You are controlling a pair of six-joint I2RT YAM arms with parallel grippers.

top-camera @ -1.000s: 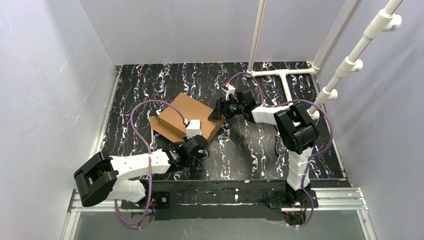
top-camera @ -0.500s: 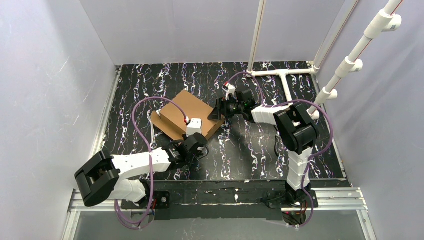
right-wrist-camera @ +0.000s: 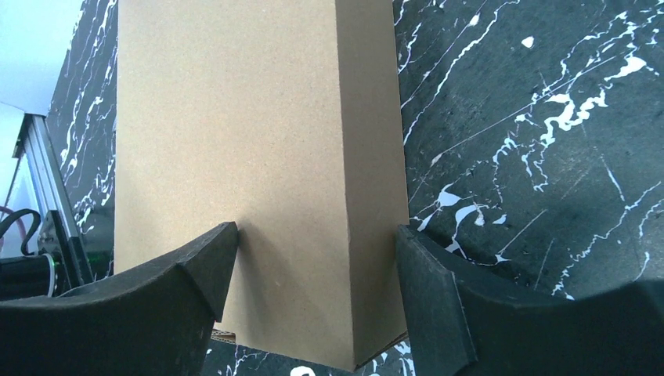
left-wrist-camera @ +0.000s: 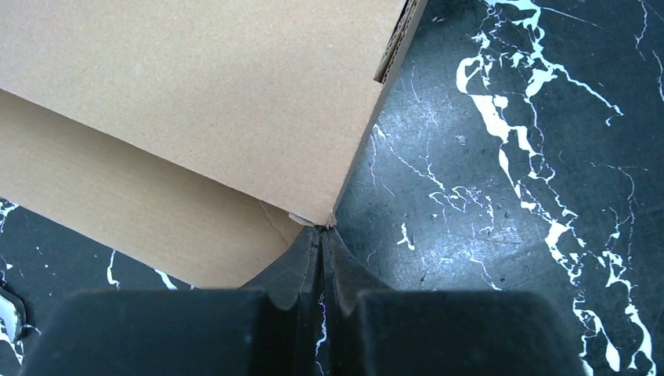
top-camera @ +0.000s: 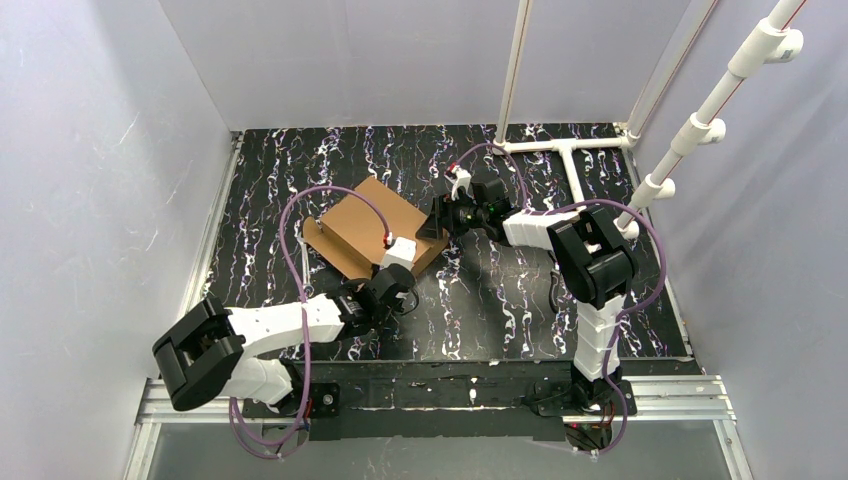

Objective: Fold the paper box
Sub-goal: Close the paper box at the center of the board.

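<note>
The paper box (top-camera: 362, 222) is plain brown cardboard, folded into a shallow closed shape, lying on the black marbled table left of centre. My left gripper (top-camera: 408, 266) is shut, with its tips against the box's near corner; in the left wrist view the closed tips (left-wrist-camera: 321, 231) touch that corner of the box (left-wrist-camera: 196, 102), and a lower flap lies flat beneath. My right gripper (top-camera: 432, 225) straddles the box's right corner. In the right wrist view its gripper (right-wrist-camera: 317, 231) has one finger (right-wrist-camera: 196, 270) on the top face and the other on the side wall of the box (right-wrist-camera: 250, 141).
A white pipe frame (top-camera: 565, 150) stands at the back right. Pale walls close in the table on the left, the back and the right. An aluminium rail (top-camera: 450, 398) runs along the near edge. Purple cables loop over both arms, one above the box.
My left gripper has moved a little along the box's near side to its corner. The box's left flap now lies flatter. The right gripper has stayed put.
</note>
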